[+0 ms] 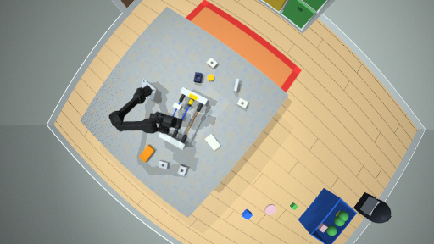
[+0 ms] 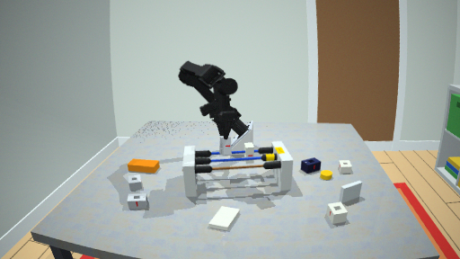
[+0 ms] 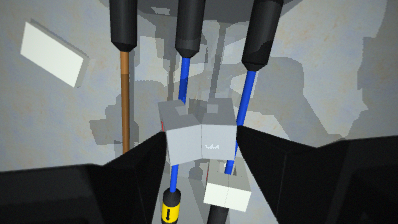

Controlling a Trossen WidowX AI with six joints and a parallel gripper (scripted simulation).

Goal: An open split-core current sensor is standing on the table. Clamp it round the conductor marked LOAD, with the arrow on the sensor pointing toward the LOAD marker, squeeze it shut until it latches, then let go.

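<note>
My gripper (image 2: 225, 138) (image 3: 201, 134) is shut on a light grey split sensor (image 2: 225, 148) (image 3: 184, 142). The sensor's halves are slightly splayed. It hangs over the rack near the middle blue conductor (image 2: 238, 158) (image 3: 184, 80) and the far blue conductor (image 2: 238, 152) (image 3: 247, 95); whether it touches either is unclear. A red mark shows on its side. The middle conductor carries a yellow band (image 2: 269, 157) (image 3: 170, 212) with a black arrow; no LOAD lettering is legible. A white sensor (image 1: 175, 105) (image 2: 249, 150) (image 3: 227, 195) sits on the far blue conductor. In the top view the arm hides the fingertips.
A brown conductor (image 1: 191, 124) (image 2: 238, 167) (image 3: 125, 105) runs nearest the exterior camera. White end blocks (image 1: 171, 141) (image 2: 190, 180) hold the conductors. An orange block (image 1: 147, 153) (image 2: 144, 165), a white slab (image 1: 212, 142) (image 2: 224, 218) and a navy block (image 1: 197, 75) (image 2: 311, 165) stand around the rack.
</note>
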